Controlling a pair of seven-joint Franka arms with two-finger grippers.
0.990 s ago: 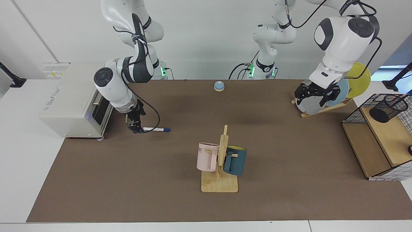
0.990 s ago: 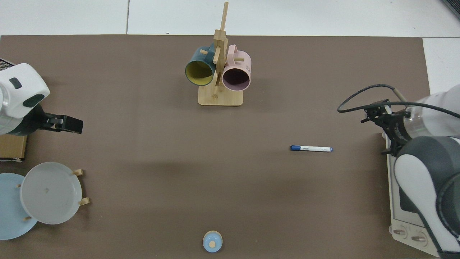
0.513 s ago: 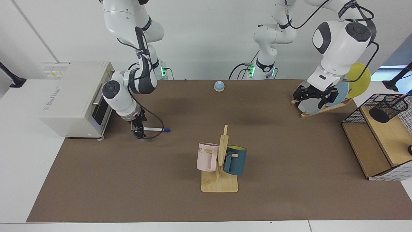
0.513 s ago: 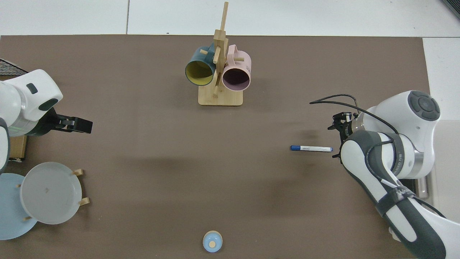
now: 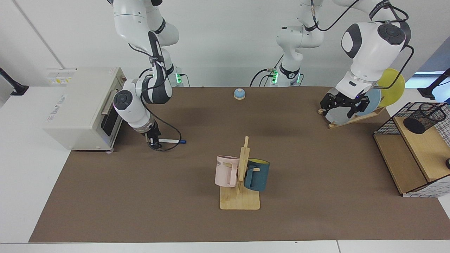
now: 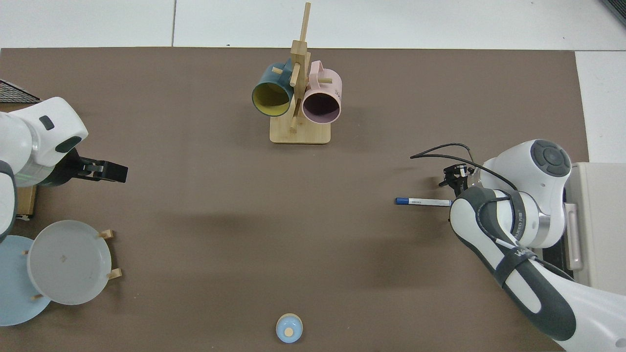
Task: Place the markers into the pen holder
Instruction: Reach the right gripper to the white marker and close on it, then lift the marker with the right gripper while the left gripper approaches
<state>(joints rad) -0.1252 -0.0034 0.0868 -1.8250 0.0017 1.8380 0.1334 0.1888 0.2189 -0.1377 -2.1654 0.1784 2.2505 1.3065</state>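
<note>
facing view, left to right: white toaster oven [image 5: 84, 105] at the mat's edge, then the right gripper [image 5: 153, 141] low over the brown mat [image 5: 225, 225], at the white tail end of the slim white marker with blue cap [image 5: 171, 141]. marker lies flat on the mat, cap pointing away from the gripper. fingers sit right at the tail tip; can't tell whether they are spread or already pinching, since the wrist covers them in the top view.

handling, my read: light, stiff, smooth round plastic barrel, so it will roll and slip if nudged sideways. a pinch at the very tail leaves a long lever and the pen may droop or swing. better hold is mid-barrel, across the axis, fingers straddling it squarely.

mid-table: wooden mug tree [image 5: 240, 182] with a pink mug [image 5: 226, 171] and a dark teal mug [image 5: 257, 175]; small blue bell [image 5: 239, 93] behind it.

further along: left gripper [image 5: 344, 105] hangs in front of the plate rack [image 5: 351, 117], jaws spread, empty, waiting.

far end: small black wire-mesh pen holder [image 5: 423, 117] standing upright on the wood shelf basket [image 5: 411, 154], well apart from the marker. mouth faces up, open for insertion from above.
</note>
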